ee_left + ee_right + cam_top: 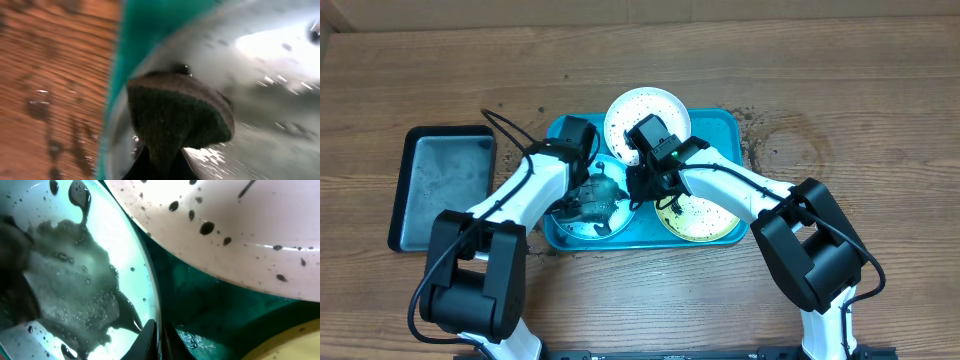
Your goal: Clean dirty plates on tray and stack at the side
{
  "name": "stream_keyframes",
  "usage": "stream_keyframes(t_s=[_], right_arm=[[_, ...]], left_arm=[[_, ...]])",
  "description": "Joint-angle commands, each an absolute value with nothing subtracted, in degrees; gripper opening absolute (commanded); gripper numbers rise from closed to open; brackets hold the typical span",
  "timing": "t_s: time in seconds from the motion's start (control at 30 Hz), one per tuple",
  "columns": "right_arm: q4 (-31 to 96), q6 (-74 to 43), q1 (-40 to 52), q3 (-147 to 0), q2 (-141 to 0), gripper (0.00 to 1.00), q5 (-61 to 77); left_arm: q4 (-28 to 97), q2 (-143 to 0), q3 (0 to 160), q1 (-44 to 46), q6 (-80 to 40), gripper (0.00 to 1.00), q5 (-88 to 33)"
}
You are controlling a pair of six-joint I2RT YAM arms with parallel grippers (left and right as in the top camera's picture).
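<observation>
The teal tray (725,125) holds three plates. The white plate (647,118) sits at its far edge, speckled with dirt, and also shows in the right wrist view (225,220). The lime green plate (705,220) lies at the front right. The light teal plate (605,228) lies at the front left, wet and foamy (75,280). My left gripper (585,195) is shut on a dark green sponge (175,115) pressed onto that plate. My right gripper (160,337) is shut on the teal plate's right rim, seen from overhead (640,190).
A smaller black-rimmed grey tray (445,185) lies on the wooden table left of the teal tray. Dark crumbs are scattered on the wood near the teal tray's far right corner (752,125). Water drops sit on the wood beside the tray (37,102).
</observation>
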State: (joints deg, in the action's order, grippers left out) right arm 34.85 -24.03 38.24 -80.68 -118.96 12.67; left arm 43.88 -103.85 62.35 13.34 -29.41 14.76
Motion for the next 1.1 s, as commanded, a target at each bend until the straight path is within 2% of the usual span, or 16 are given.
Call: stream_keyframes(t_s=[0.0, 0.27, 0.53, 0.8, 1.07], right_arm=[[35.09, -24.03, 38.2, -81.89, -119.04, 0.06, 12.03], [35.75, -24.03, 38.2, -83.4, -118.96, 0.04, 12.03], [39.31, -21.28, 38.2, -88.64, -118.85, 0.04, 10.57], [50.09, -20.73, 38.2, -100.27, -118.63, 0.04, -7.07], [60.99, -9.45, 39.05, -114.17, -118.63, 0.04, -22.24]], left_arm=[[44.42, -104.29, 63.68, 12.75, -28.32, 0.04, 19.2], [45.43, -97.93, 75.0, 12.73, -25.74, 0.04, 4.16], [46.15, -91.2, 77.91, 11.88, -25.26, 0.04, 2.07], [49.45, -86.06, 77.93, 3.62, -25.3, 0.04, 0.51], [54.83, -86.02, 77.91, -7.75, -25.28, 0.04, -1.13]])
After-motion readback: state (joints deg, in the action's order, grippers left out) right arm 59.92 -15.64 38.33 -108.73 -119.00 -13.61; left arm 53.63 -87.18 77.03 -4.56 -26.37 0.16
